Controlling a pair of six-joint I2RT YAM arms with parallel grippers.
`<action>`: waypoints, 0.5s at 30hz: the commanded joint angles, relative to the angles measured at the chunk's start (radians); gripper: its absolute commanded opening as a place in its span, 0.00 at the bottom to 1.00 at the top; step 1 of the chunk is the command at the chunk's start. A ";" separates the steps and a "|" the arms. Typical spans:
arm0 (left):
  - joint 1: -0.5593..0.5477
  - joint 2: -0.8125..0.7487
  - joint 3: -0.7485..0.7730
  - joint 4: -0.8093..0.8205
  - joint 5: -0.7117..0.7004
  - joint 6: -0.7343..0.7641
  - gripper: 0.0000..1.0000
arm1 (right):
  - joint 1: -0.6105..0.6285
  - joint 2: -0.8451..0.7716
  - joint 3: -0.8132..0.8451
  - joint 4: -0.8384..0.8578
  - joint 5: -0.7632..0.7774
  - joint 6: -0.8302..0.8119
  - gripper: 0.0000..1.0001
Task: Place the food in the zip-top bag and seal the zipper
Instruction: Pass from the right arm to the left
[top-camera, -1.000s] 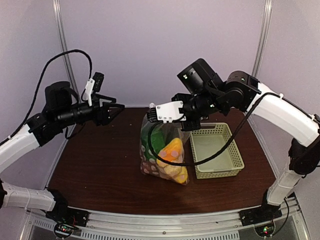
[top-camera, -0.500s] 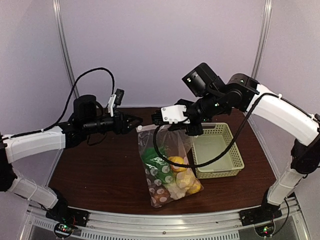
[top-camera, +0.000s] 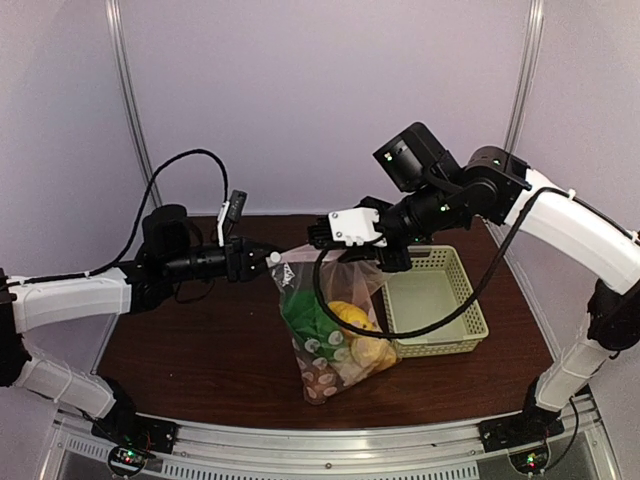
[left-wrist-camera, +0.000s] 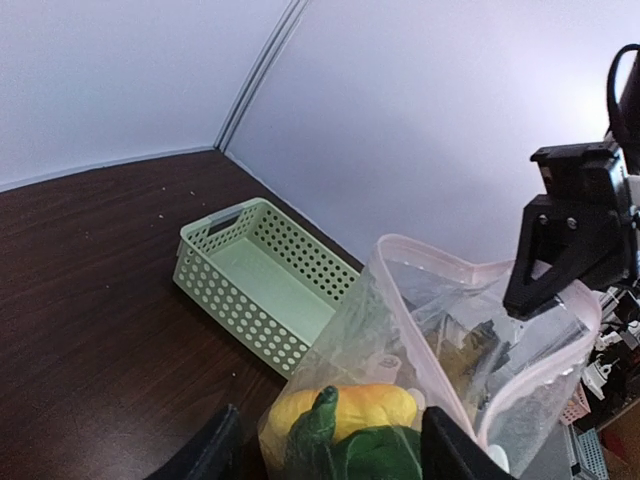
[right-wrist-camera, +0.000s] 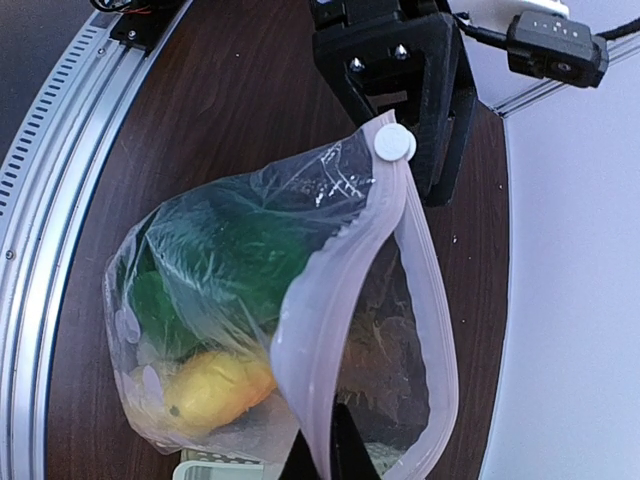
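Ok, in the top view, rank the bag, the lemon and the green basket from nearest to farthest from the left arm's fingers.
1. bag: its top left corner sits right at the left fingers.
2. lemon: inside the bag, lower and further right.
3. basket: beyond the bag, farthest right.

Clear zip-top bag (top-camera: 338, 288) hangs, zipper (right-wrist-camera: 325, 270) unsealed (mouth gaping); food (top-camera: 335, 345) heaped in bottom.
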 joint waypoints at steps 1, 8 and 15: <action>-0.004 -0.079 -0.087 0.133 -0.033 0.002 0.59 | -0.003 -0.006 -0.010 0.020 -0.013 0.022 0.02; -0.004 -0.147 -0.240 0.315 -0.080 -0.045 0.46 | -0.001 -0.008 -0.018 0.015 -0.024 0.026 0.03; -0.015 -0.263 -0.294 0.312 -0.107 0.014 0.54 | 0.000 -0.007 -0.014 0.013 -0.028 0.028 0.04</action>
